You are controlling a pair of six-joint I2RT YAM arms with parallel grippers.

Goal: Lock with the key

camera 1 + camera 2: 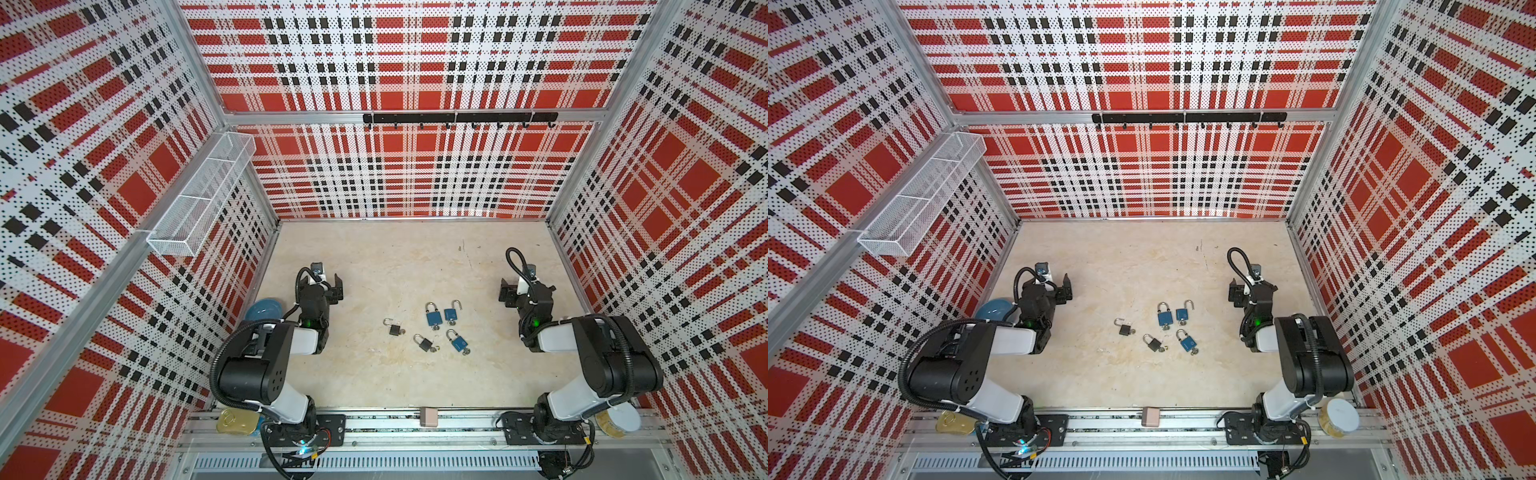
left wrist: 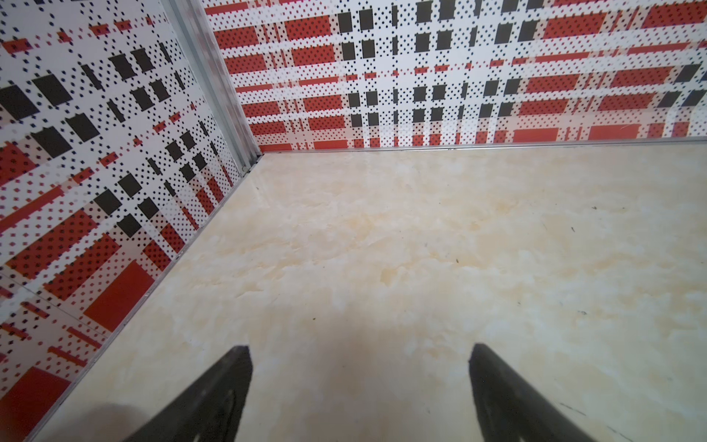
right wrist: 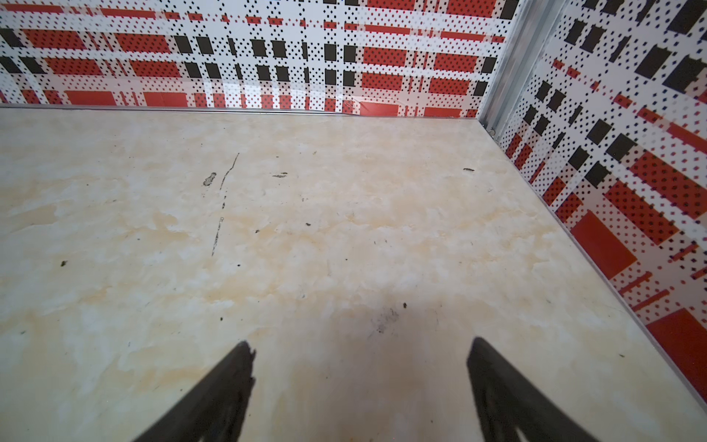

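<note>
Now the left gripper (image 2: 359, 354) and right gripper (image 3: 361, 346) are spread wide, holding nothing; the five padlocks (image 1: 433, 318) lie bunched on the table (image 1: 374, 257) between them, keys (image 1: 435, 328) poking out; they sit so close that a reaching gripper might bump a neighbour or knock its small key.

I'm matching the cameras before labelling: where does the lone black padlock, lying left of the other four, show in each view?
In a top view: lone black padlock, mid-table, just left of centre.
In a top view: the padlock, same spot, nearer the picture's left edge.
Left wrist: not in it.
Right wrist: not in it.
Shared landmark: the beige tabletop, in all four.
</note>
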